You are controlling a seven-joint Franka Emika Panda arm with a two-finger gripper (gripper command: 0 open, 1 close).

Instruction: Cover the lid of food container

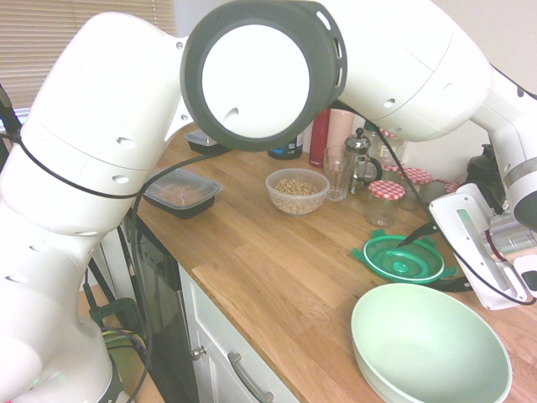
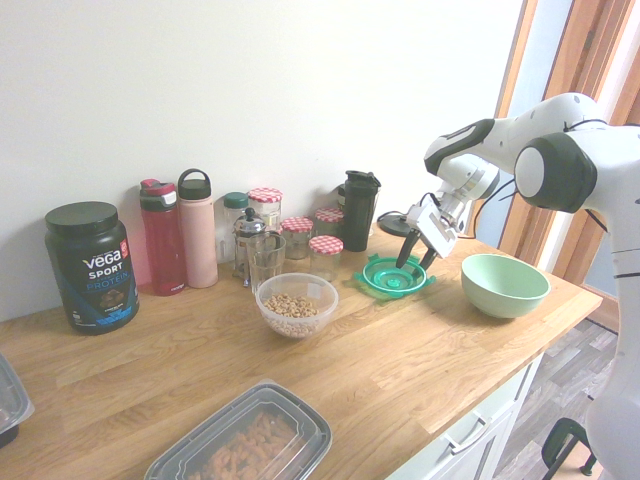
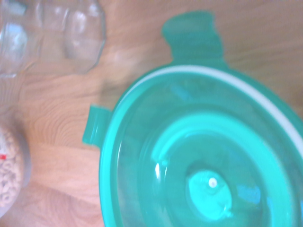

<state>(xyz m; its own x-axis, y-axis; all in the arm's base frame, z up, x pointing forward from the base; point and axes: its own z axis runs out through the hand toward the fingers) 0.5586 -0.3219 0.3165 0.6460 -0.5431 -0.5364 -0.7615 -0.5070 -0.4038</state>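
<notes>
Second exterior view: gripper [image 2: 416, 261] poised over the far side of the lid [image 2: 394, 275], jaws spread wide and empty, dark fingertips just above the green rim; lid lying flat on the wooden counter [image 2: 420, 350] between the jars [image 2: 325, 256] and the pale green bowl [image 2: 504, 284], with the food container [image 2: 297, 303], holding what looks like cereal, well apart toward the bottles. Looks like the reach-to-grasp step, nothing lifted yet. Next: settle lower so the jaws straddle the rim, close on it, then carry across and seat it level on the clear bowl.
</notes>
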